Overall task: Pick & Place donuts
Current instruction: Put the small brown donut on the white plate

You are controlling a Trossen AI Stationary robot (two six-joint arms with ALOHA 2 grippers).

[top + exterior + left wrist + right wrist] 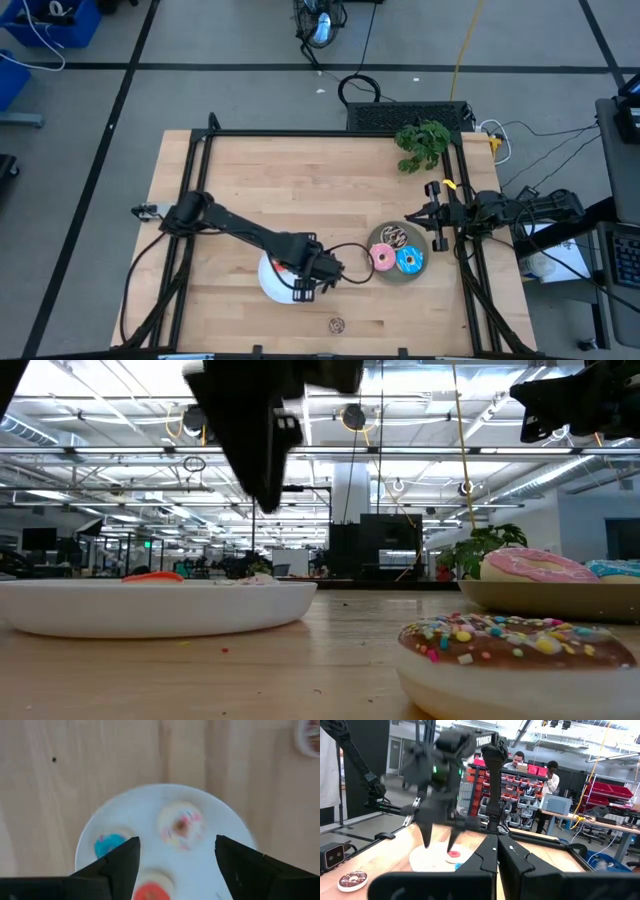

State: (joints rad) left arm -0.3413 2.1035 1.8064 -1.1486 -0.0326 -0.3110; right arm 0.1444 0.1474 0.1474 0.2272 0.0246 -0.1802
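Observation:
A white plate (210,870) holds three mini donuts: a white one (181,826), a blue one (110,845) and a red one (151,892). My left gripper (176,845) hangs open above this plate, pointing down, with nothing between its fingers; the right wrist view shows the left gripper (439,845) clear of the plate. A grey plate (398,278) carries a chocolate-sprinkled donut (393,237), a pink donut (383,258) and a blue donut (410,262). A small brown donut (337,324) lies flat on the table near the front edge. My right gripper (497,855) waits shut at the table's right edge.
A green plant (422,143) stands at the far right corner. A dark frame (300,133) runs around the tabletop. Bare wood lies across the far half and the left side of the table (300,190). People stand in the room beyond the table.

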